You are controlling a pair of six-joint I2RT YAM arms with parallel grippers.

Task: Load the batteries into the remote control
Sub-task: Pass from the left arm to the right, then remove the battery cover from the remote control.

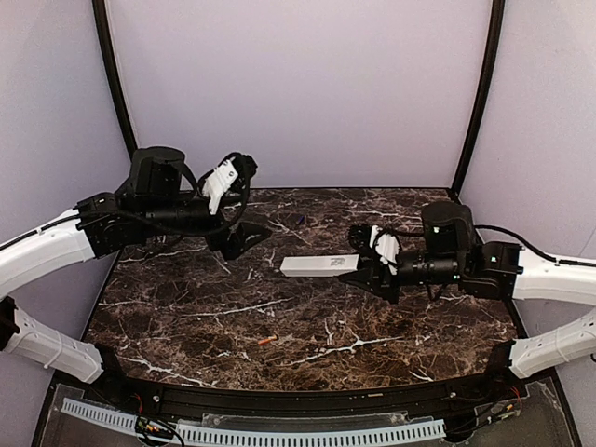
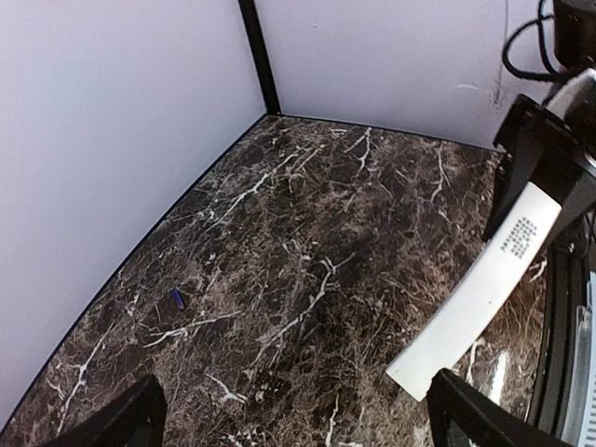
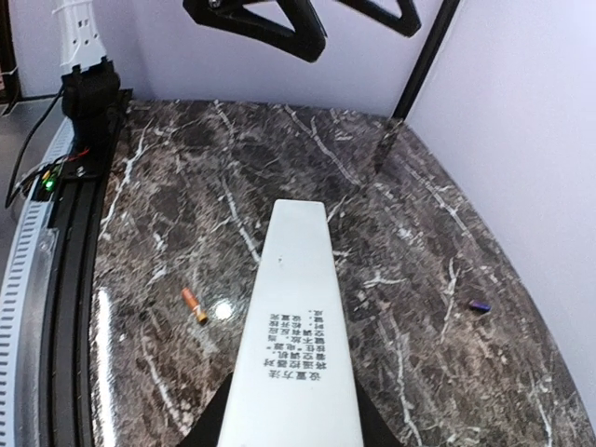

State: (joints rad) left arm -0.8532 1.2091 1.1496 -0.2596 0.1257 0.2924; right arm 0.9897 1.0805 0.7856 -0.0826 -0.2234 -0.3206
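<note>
Top: right jaws clamped on the remote control (image 1: 319,265) at its right end; left jaws apart, hovering just off its left end; orange battery (image 1: 267,340) loose on the bench (image 1: 186,317), near the front. Left wrist: jaws wide, nothing between. Right wrist: no bay showing, so you're likely pre-loading; next, send left jaws to the remote's left end.

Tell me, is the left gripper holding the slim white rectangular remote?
No, the slim white rectangular remote is clamped in the right gripper, while the left gripper hangs open and empty.
</note>
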